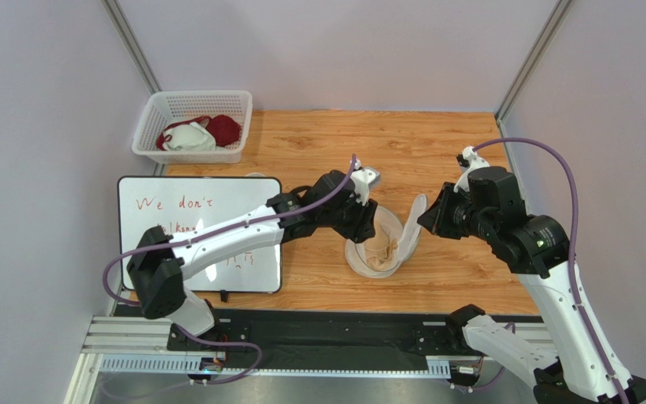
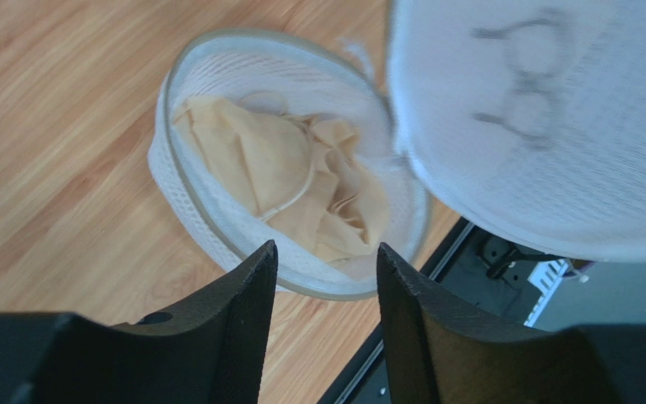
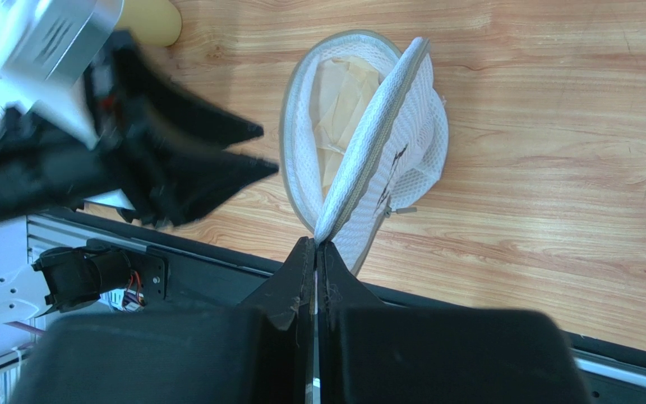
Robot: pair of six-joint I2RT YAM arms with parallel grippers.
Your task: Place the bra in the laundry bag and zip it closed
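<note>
The round off-white mesh laundry bag [image 1: 383, 244] lies open on the wooden table, its lower half [image 2: 217, 210] holding the pale beige bra [image 2: 301, 181]. The bra also shows in the top view [image 1: 380, 247] and the right wrist view [image 3: 339, 109]. My right gripper [image 3: 315, 246] is shut on the rim of the bag's upper half [image 3: 402, 143], holding that lid raised; the black bra drawing shows on it [image 2: 524, 80]. My left gripper [image 2: 326, 257] is open and empty, hovering well above the bag's left rim. It also shows in the top view [image 1: 367, 220].
A white lattice basket [image 1: 193, 126] with a dark red and a white garment stands at the back left. A whiteboard [image 1: 200, 231] lies at the left under the left arm. The black rail [image 1: 318, 337] runs along the table's near edge.
</note>
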